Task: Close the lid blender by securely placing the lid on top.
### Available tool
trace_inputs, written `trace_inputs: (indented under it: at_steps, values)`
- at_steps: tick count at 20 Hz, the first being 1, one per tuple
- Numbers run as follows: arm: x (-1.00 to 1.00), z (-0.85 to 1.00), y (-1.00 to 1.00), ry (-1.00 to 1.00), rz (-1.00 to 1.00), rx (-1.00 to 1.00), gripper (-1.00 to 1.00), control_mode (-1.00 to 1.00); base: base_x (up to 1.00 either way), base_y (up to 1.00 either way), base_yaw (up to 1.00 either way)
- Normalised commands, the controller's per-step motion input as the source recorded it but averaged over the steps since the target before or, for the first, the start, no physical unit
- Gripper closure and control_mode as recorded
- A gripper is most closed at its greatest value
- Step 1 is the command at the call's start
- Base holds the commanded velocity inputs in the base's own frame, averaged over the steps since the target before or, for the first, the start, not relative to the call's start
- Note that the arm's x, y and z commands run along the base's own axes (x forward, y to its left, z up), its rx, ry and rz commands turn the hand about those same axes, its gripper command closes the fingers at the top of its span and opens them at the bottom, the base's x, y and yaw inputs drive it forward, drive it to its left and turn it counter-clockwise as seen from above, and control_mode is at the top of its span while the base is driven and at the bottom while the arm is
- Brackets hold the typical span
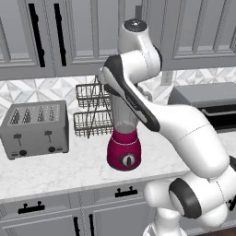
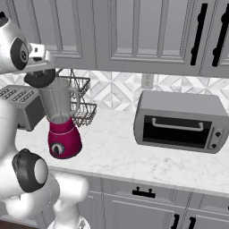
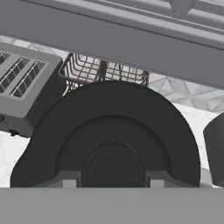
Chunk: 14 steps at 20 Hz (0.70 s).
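A boxy silver four-slot toaster (image 1: 34, 129) sat at the left of the white marble counter (image 2: 134, 154), its two levers and dark knobs facing the near edge. Behind it, against the patterned tile backsplash (image 2: 120, 91), stood a two-tier dark wire rack (image 1: 92, 110). At the right rested a grey toaster oven (image 2: 181, 120) with a dark glass door. Grey panelled cabinets (image 2: 143, 31) with black handles hung above.

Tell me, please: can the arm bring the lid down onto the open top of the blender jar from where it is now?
Probably yes. The hand holds the lid just above the blender jar's mouth, and nothing lies between them. The wire rack stands behind, clear of the path.
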Motion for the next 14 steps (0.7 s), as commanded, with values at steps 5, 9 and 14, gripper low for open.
trace_inputs:
  at_steps: [5, 9, 14]
  values:
    - [0.24, -0.08, 0.02, 0.09, 0.0, 0.0, 1.0, -1.0, 0.0, 0.0, 0.0]
    - [0.06, 0.0, -0.01, 0.14, 0.0, 0.01, 1.0, -1.0, 0.0, 0.0, 0.0]
    - [0.12, -0.06, 0.0, 0.12, -0.01, -0.02, 1.0, -1.0, 0.0, 0.0, 0.0]
